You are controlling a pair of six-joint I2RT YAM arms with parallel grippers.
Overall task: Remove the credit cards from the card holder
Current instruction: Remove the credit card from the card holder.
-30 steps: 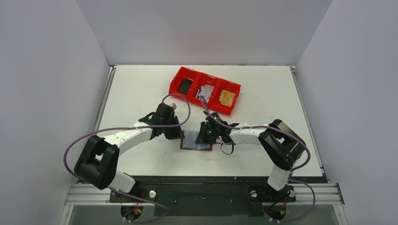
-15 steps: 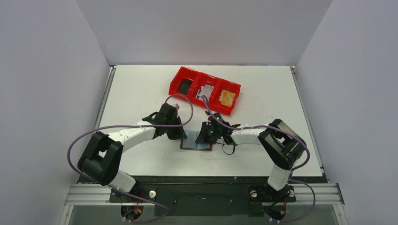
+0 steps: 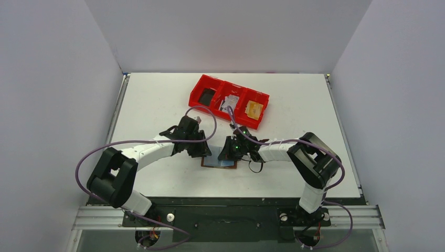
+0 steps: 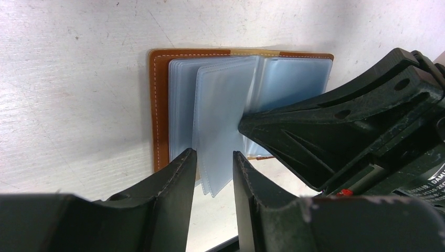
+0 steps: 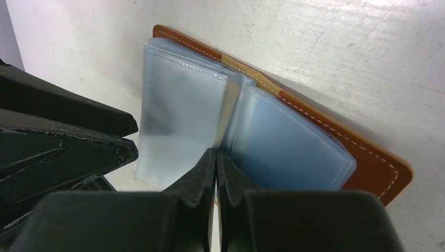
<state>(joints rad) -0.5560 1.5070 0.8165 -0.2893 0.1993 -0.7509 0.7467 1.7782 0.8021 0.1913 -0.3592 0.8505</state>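
Grey walls point(image 3: 52, 79) enclose a white table point(image 3: 157, 105), where we see a red tray point(image 3: 195, 93) with three compartments lying toward the far side, well apart from the work area. Its left compartment holds a dark item point(image 3: 207, 96), the middle a pale one point(image 3: 231, 101), and the right a tan-gold flat piece point(image 3: 254, 108); we cannot tell whether that piece is a card. The card holder point(image 4: 160, 105) lies open and flat near the table's centre, brown leather underneath and clear sleeves point(image 4: 220, 105) fanned above it. We cannot make out any credit cards inside the sleeves. Both arms bend outward at the elbow and converge low over the holder, trailing violet cables point(image 3: 84, 157). The left gripper point(image 4: 213, 155) comes in from the left with its fingers parted, one raised sleeve hanging in the gap and not clamped. The right gripper point(image 5: 216, 152) meets it from the right with its fingers pressed together at the fold, crowding the left gripper's approach. Whether a sleeve is pinched there we cannot tell.
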